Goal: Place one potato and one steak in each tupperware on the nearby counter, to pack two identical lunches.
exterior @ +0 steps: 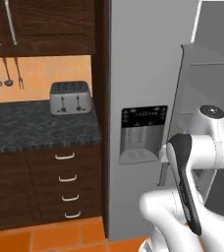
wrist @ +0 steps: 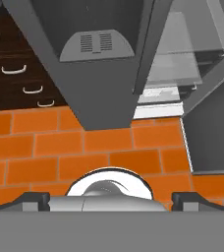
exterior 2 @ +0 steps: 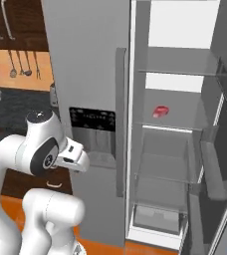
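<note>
Dark speckled tabletop (exterior: 30, 125) over dark wood drawers, four curved silver handles stacked on the nearer drawer bank (exterior: 67, 184). Orange brick floor (wrist: 60, 152). One silver toaster (exterior: 70, 97) stands on the tabletop by the fridge (exterior 2: 85, 99). Fridge right door open; one red steak (exterior 2: 160, 111) lies on a glass shelf (exterior 2: 177, 122) inside. Utensils (exterior: 6, 74) hang on the wall. Hand (wrist: 111, 199) points at the floor, fingers wide apart, holding nothing.
</note>
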